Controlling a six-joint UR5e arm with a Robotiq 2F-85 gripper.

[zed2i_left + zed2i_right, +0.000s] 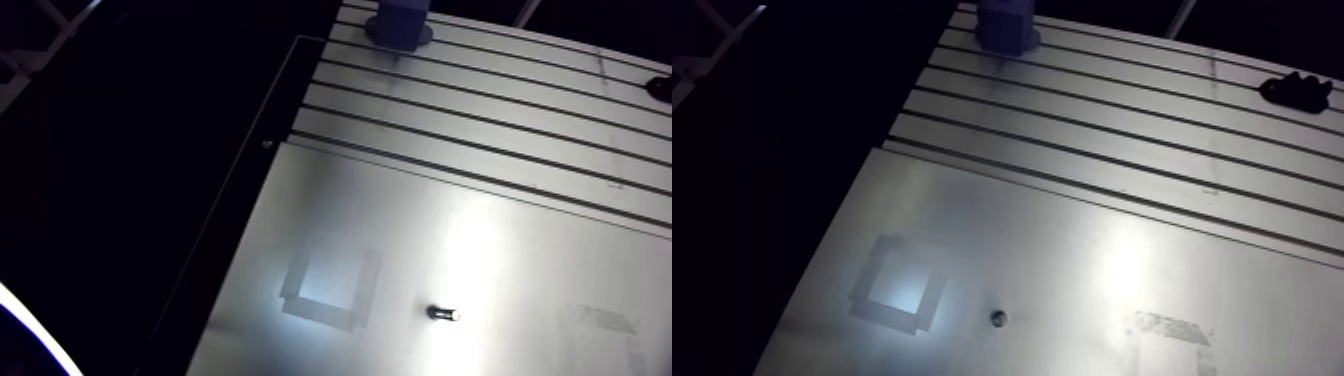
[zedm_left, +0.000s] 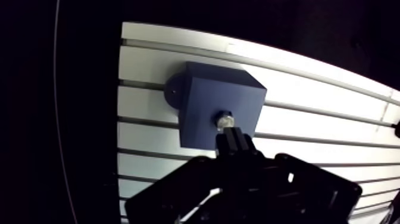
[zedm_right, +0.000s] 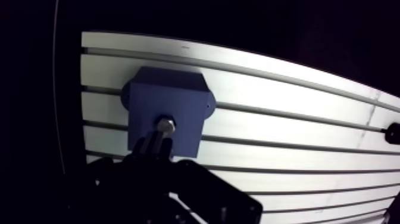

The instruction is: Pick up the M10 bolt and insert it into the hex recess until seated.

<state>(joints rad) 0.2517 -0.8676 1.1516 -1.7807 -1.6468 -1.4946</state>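
On slotted alu table [image 2: 309, 124], matte blue block [image 2: 205, 98], shiny hex bolt [image 2: 224, 121] at tool [image 2: 230, 133] tip, grip unclear.

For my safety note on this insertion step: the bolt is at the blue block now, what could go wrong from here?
1. The bolt shows only its head at the blue block; I cannot see whether it is seated, so its flats may miss the recess and jam.
2. The end effector sits right beside the bolt and blocks part of the view; a tilt could pass unnoticed.
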